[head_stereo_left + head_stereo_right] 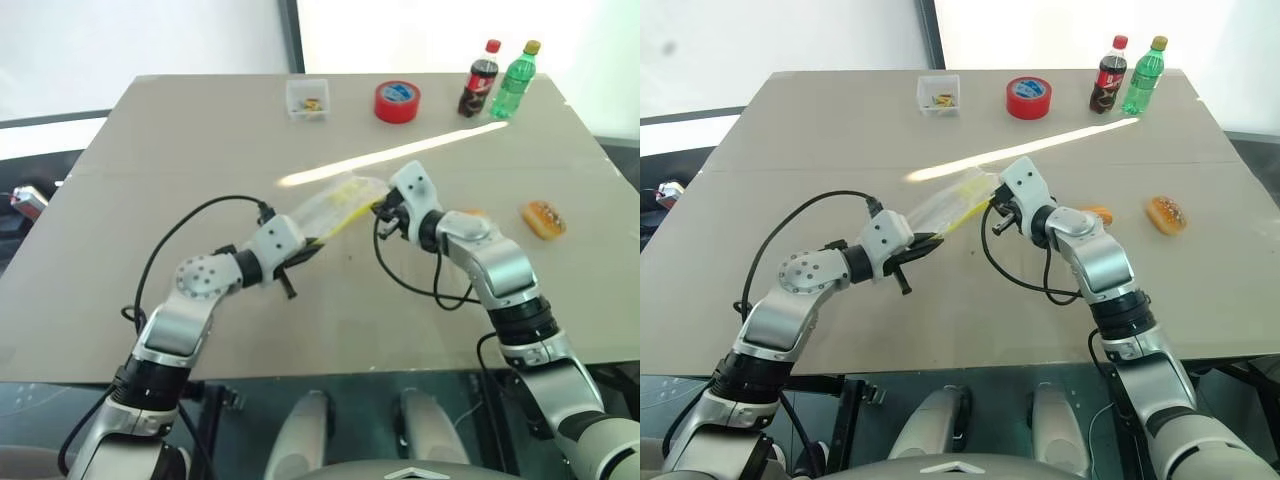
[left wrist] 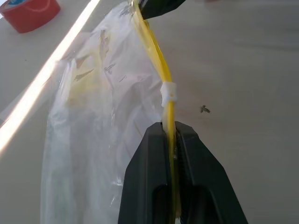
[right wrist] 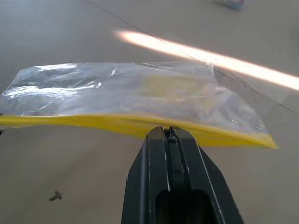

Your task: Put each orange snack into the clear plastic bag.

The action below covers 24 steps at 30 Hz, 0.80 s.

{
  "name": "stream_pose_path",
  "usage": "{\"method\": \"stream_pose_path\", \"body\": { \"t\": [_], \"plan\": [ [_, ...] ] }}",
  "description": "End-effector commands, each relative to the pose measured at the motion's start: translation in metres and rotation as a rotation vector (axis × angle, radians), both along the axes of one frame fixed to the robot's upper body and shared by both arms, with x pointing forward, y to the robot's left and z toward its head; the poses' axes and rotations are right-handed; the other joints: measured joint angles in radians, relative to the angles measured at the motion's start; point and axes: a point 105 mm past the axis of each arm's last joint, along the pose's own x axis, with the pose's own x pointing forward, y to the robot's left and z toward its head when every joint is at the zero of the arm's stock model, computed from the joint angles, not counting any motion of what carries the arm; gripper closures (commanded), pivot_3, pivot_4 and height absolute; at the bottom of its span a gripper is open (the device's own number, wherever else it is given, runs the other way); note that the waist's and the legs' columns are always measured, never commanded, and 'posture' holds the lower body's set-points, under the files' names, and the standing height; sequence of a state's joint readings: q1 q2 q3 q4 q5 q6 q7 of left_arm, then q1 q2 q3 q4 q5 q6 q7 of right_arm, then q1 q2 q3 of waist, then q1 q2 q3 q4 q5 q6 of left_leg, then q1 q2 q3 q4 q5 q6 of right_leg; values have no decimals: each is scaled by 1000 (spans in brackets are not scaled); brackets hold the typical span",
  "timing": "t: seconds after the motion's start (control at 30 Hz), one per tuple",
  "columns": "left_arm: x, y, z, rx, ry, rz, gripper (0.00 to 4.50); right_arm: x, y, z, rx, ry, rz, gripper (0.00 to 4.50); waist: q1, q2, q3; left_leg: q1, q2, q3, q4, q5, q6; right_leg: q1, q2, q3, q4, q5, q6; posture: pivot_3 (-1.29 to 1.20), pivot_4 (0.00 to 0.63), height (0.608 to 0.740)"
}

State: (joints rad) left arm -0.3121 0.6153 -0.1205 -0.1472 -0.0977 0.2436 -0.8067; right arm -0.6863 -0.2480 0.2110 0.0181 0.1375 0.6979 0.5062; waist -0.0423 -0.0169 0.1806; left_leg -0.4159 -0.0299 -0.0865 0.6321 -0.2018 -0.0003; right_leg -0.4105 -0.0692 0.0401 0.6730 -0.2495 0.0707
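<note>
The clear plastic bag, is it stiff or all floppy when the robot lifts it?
Probably floppy: the clear plastic bag looks thin and wrinkled, and sags between the left gripper and the right gripper, both shut on its yellow seal strip. It seems very light, since two thin pinches hold it. The smooth film may be slippery.

Both arms are built from silver-grey metal segments with black rings at the joints. A round plate with small screw holes sits on the left arm. Thin black cables loop from each wrist. Each end effector (image 2: 170, 140) (image 3: 169, 140) has two black, tapered fingers.
</note>
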Motion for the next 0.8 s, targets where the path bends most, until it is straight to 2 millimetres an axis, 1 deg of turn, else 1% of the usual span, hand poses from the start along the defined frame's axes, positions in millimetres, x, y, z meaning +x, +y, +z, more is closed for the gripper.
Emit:
{"method": "stream_pose_path", "body": {
  "t": [0.03,0.2,0.3,0.47,0.6,0.8],
  "plan": [
    [-3,0,5,24,-35,-22,4500,0,-1,23,16,-88,10,4465,0,0,0,0,0,0,0,0,0,0,0,0,0,0,0,0,150,740],
    [-7,0,-1,74,-30,-57,4500,3,-6,25,4,-99,4,4465,0,0,0,0,0,0,0,0,0,0,0,0,0,0,0,0,150,740],
    [-7,-1,-2,75,-31,-63,4500,3,-6,26,1,-100,7,4465,0,0,0,0,0,0,0,0,0,0,0,0,0,0,0,0,150,740],
    [-5,-6,5,53,-49,-60,4500,3,-6,23,-1,-92,5,4465,0,0,0,0,0,0,0,0,0,0,0,0,0,0,0,0,150,740],
    [-2,-7,12,12,-71,-38,4500,1,-4,18,-2,-74,8,4465,0,0,0,0,0,0,0,0,0,0,0,0,0,0,0,0,150,740],
    [-3,-10,12,-3,-80,-34,4500,-2,0,12,5,-50,20,4465,0,0,0,0,0,0,0,0,0,0,0,0,0,0,0,0,150,740]
  ]
}}
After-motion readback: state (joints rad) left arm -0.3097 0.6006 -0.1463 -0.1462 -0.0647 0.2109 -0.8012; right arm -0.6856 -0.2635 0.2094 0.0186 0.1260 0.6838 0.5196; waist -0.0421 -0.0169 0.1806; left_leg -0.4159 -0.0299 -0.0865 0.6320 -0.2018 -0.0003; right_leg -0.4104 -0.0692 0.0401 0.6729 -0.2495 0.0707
